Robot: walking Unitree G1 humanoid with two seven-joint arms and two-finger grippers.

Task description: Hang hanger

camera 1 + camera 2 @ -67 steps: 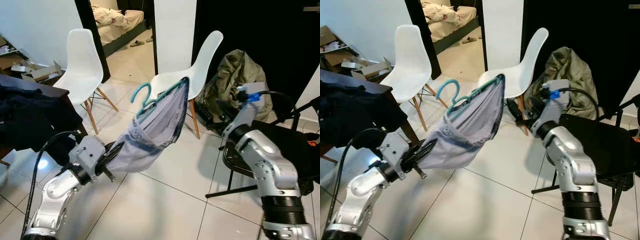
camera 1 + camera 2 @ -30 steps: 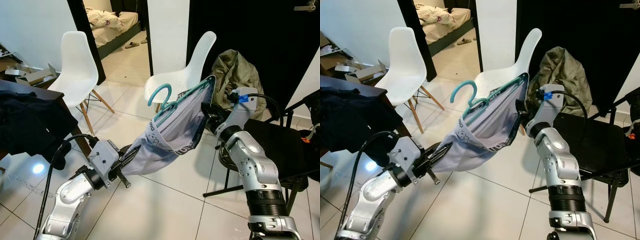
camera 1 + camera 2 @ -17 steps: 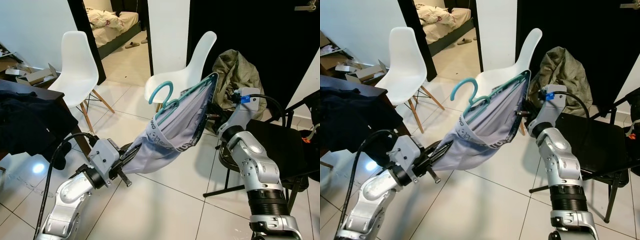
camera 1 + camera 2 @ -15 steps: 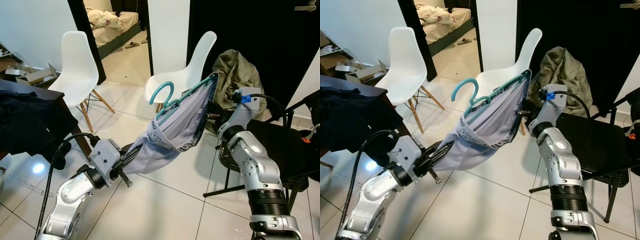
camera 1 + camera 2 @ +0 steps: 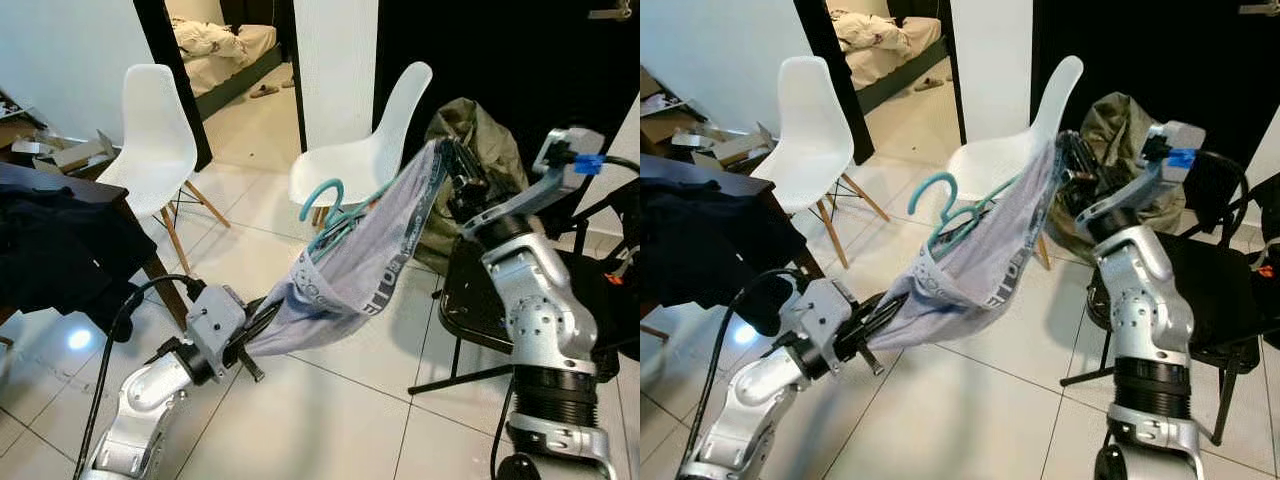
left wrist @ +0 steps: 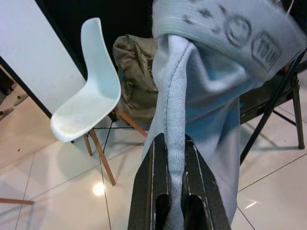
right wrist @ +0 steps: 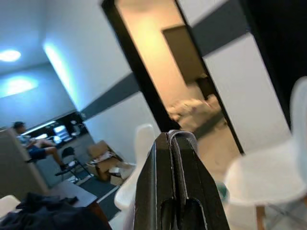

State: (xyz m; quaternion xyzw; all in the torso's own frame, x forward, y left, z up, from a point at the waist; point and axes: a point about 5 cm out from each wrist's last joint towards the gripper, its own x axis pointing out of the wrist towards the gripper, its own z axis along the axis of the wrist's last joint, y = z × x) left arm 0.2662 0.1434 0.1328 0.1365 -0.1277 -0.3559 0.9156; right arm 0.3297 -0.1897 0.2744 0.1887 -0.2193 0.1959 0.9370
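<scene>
A pale grey-lilac garment (image 5: 350, 275) with a printed waistband is stretched in the air between my two grippers. A teal hanger (image 5: 322, 205) is threaded into it, hook sticking up near the middle. My left gripper (image 5: 270, 310) is low on the left, shut on the garment's lower end; the left wrist view has the cloth (image 6: 211, 86) pinched between the black fingers (image 6: 156, 167). My right gripper (image 5: 442, 152) is raised high on the right, shut on the waistband's upper end. In the right wrist view a thin cloth edge (image 7: 180, 135) sits between its fingers.
Two white chairs (image 5: 150, 130) (image 5: 375, 155) stand behind the garment, with a bedroom doorway (image 5: 225, 50) between them. An olive jacket (image 5: 462, 118) lies by a black folding chair (image 5: 475, 300) on the right. A dark clothes pile (image 5: 50, 240) covers a table at left. A person (image 7: 29, 143) sits far off.
My right arm has lifted and swung outward, raising the waistband end. The garment now slopes more steeply and the hanger sits lower along it. My left gripper has hardly moved.
</scene>
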